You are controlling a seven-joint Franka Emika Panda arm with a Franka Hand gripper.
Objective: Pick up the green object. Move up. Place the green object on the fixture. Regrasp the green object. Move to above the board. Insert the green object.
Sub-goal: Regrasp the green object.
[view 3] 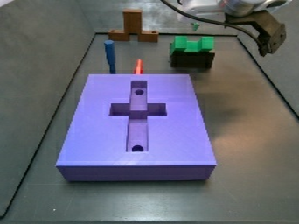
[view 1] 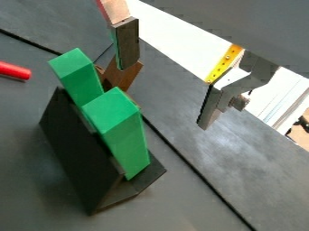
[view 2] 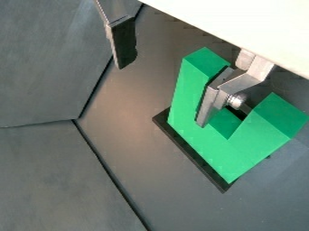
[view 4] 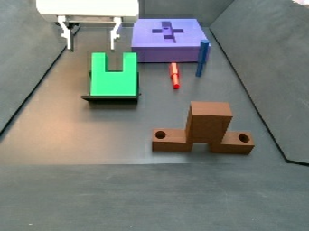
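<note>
The arm is being held high over the far end of the floor, its white wrist being seen above the gripper (view 4: pixel 90 34) in a side view, with the fingers pointing down. The gripper is being held open: the two silver fingers are standing well apart, and nothing is being gripped between them. In both wrist views the fingers (view 1: pixel 225 97) are being shown clear of the floor, one to each side of the empty gap.

The green object (view 4: pixel 115 74) is lying just below and in front of the gripper, resting on the fixture (view 4: pixel 110 97), whose dark base is showing around the green edges. Its two prongs are pointing toward the gripper, and in a wrist view the notch of the green object (view 2: pixel 229 117) is being partly covered by one finger (view 2: pixel 223 95); whether that finger is touching the piece cannot be told. In a wrist view the green object (view 1: pixel 107 113) is being carried tilted on the sloped dark fixture (view 1: pixel 79 158).

The board (view 3: pixel 140 122) is lying well apart from the gripper (view 3: pixel 271 35), its cross-shaped recess being left empty. A blue peg (view 3: pixel 112 56) is standing by the board, a red piece (view 3: pixel 138 66) is lying between the board and the fixture, and a brown T-shaped piece (view 4: pixel 209 129) is standing well apart from the gripper.
</note>
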